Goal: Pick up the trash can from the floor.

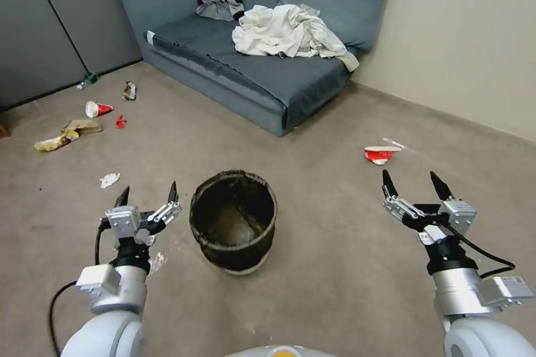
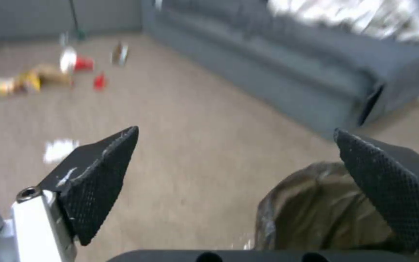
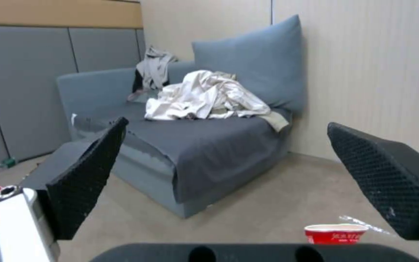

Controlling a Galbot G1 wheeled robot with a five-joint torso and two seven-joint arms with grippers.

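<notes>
Hovering just left of the trash can (image 1: 233, 222), the left gripper (image 1: 147, 195) has its fingers spread wide, nothing between them. The trash can stands upright on the floor (image 1: 335, 245), near and central, its dark bag folded over the rim. The right gripper (image 1: 414, 183), well apart to the right, is likewise spread and empty. Beyond it lies a crushed red-and-white cup (image 1: 381, 153). Far off: a grey sofa (image 1: 245, 75) bearing crumpled cloth (image 1: 287, 30); scattered litter (image 1: 84, 122) at far left.
</notes>
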